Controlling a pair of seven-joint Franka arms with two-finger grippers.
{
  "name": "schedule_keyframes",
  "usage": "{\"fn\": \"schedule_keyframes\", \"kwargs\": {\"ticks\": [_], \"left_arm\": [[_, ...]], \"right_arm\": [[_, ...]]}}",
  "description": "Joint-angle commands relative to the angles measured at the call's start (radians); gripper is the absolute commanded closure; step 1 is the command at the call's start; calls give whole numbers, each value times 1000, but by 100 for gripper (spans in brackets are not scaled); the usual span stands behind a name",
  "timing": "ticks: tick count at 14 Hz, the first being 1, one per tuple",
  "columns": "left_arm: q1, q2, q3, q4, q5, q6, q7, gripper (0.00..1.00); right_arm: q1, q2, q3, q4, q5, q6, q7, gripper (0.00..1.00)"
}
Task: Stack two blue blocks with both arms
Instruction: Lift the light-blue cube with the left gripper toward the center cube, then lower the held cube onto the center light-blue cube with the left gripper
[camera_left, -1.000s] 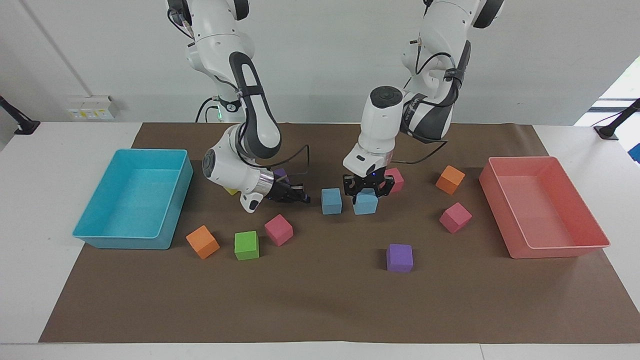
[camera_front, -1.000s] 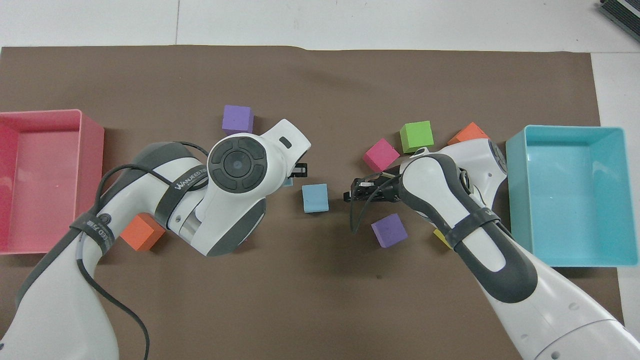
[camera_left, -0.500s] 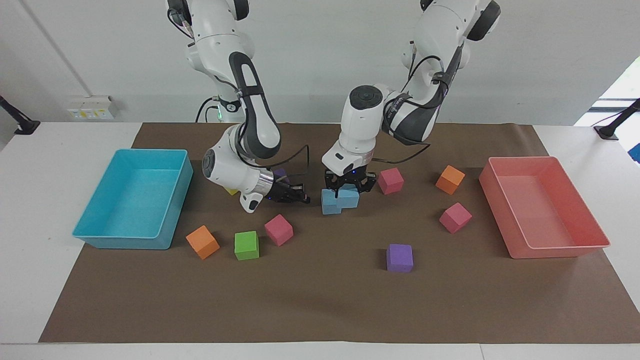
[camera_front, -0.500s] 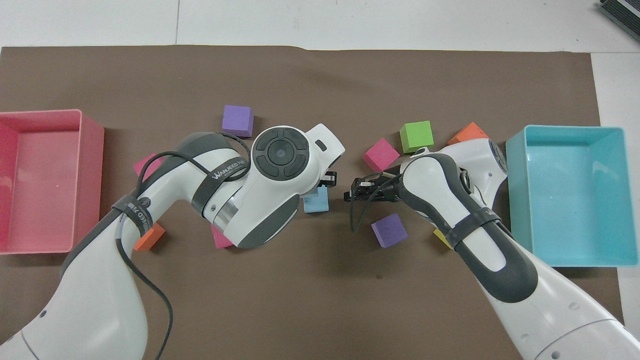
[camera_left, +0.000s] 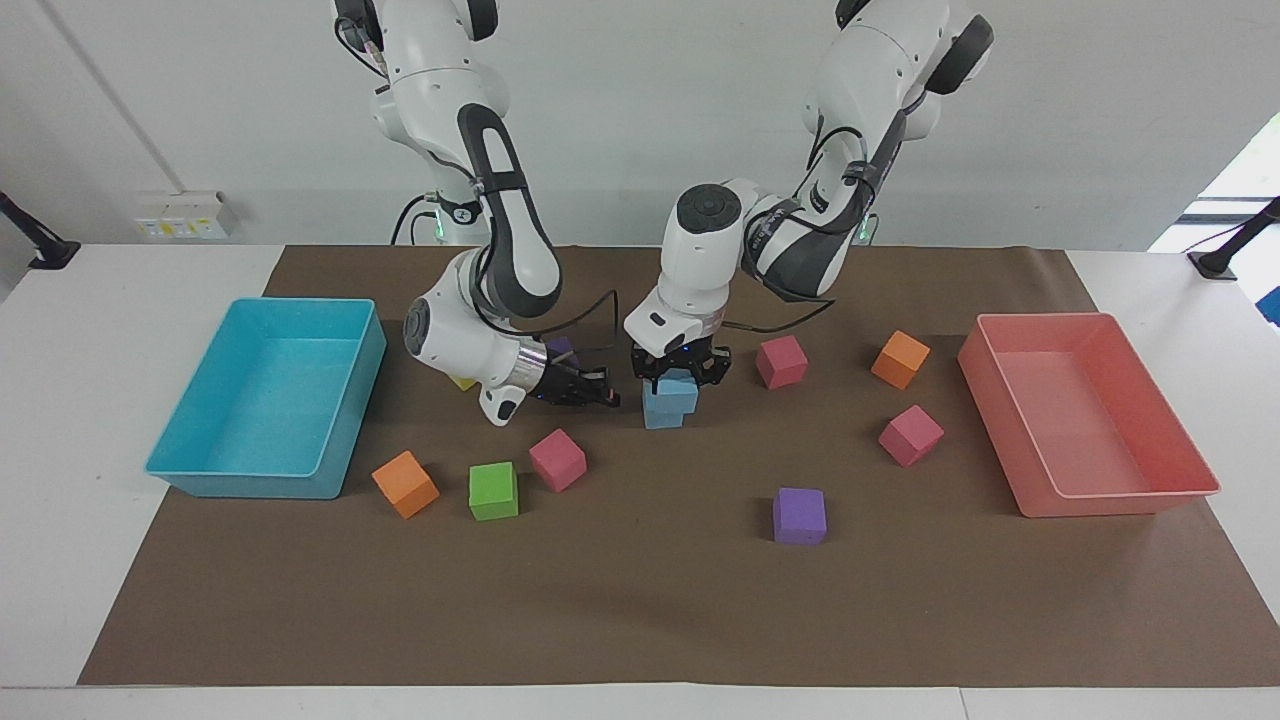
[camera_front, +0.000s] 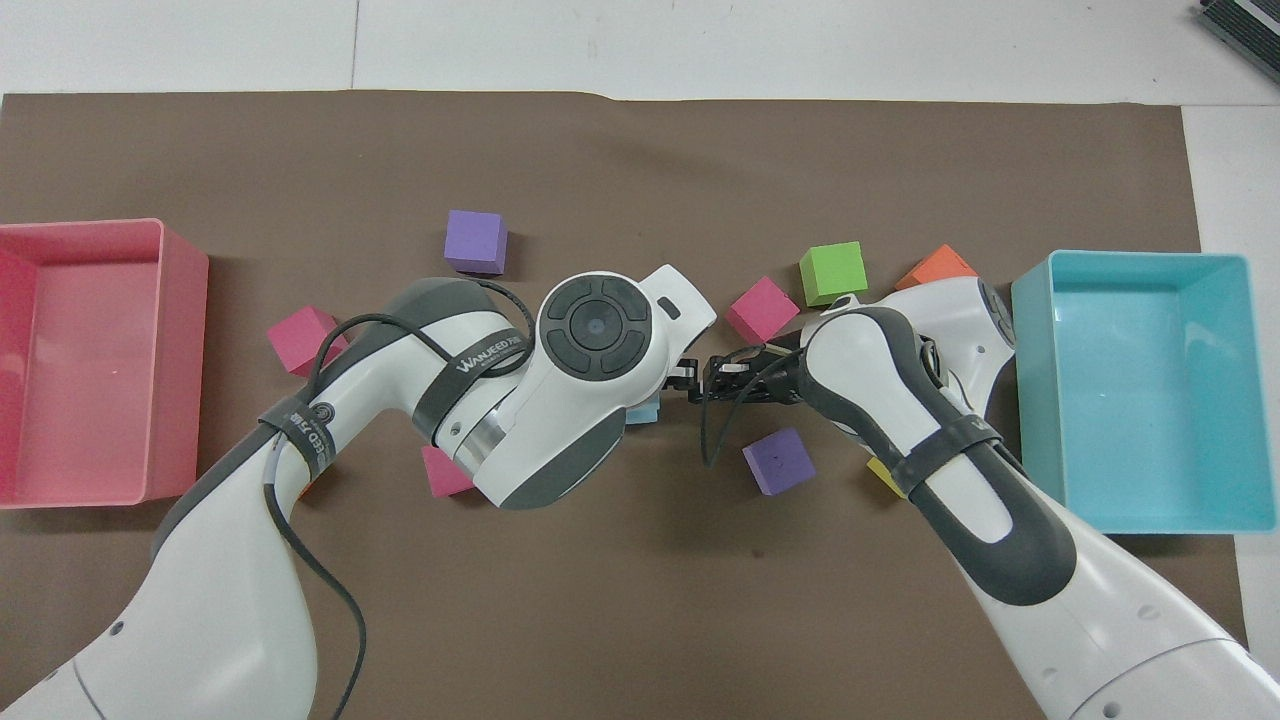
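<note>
Carried blue block (camera_left: 681, 384) now atop second blue block (camera_left: 662, 410), seemingly resting | left jaws clamping it | right jaws together

You see a white worktop (camera_left: 60, 420) under a brown mat (camera_left: 640, 610), a plain white wall (camera_left: 650, 110) with a socket panel (camera_left: 182, 214), black clamp stands (camera_left: 1232, 248) at each end, and bright daylight at one edge.
</note>
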Motion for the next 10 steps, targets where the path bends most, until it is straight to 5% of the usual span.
{"fn": "schedule_keyframes", "kwargs": {"ticks": [1, 10], "left_arm": [[-5, 14, 0, 19, 22, -19, -29, 100], [-11, 11, 0, -15, 21, -19, -34, 100]], "right_arm": [[-8, -5, 5, -11, 37, 16, -26, 100], [-8, -3, 7, -9, 37, 16, -26, 100]]}}
